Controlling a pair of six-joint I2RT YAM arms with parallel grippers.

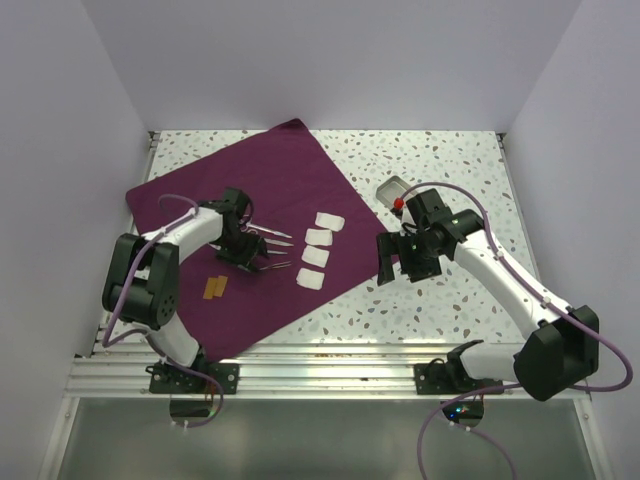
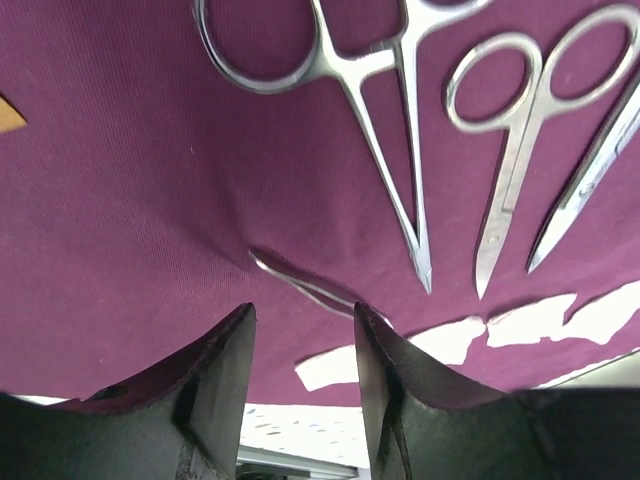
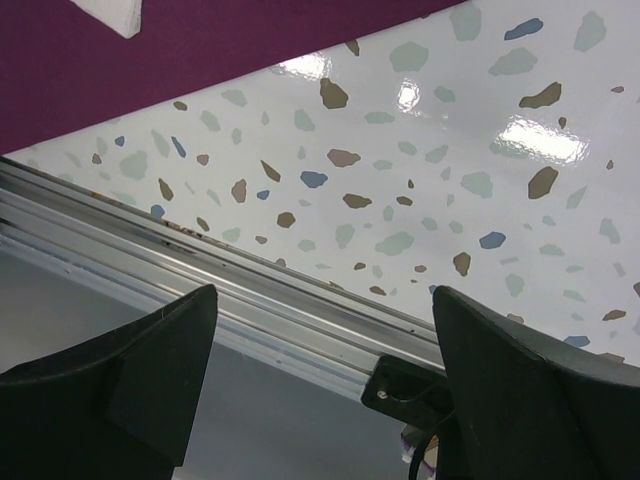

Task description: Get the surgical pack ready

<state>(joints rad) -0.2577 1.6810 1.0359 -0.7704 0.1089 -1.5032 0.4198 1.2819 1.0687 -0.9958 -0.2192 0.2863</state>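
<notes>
Surgical pack lies flat, unfolded, on L half of table. It's turned diamond-wise, one corner pointing to far wall. Approx. square, no clear long axis. L gripper jaws part-way apart over it, nothing between. R gripper jaws wide, empty, over bare table.

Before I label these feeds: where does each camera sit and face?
Top external: above, behind, looking down at the table; left arm and right arm show.
Left wrist: on the left arm, facing down at steel instruments; left pincer shows.
Right wrist: on the right arm, facing table and front rail; right pincer shows.
Shared: all see the purple cloth.
</notes>
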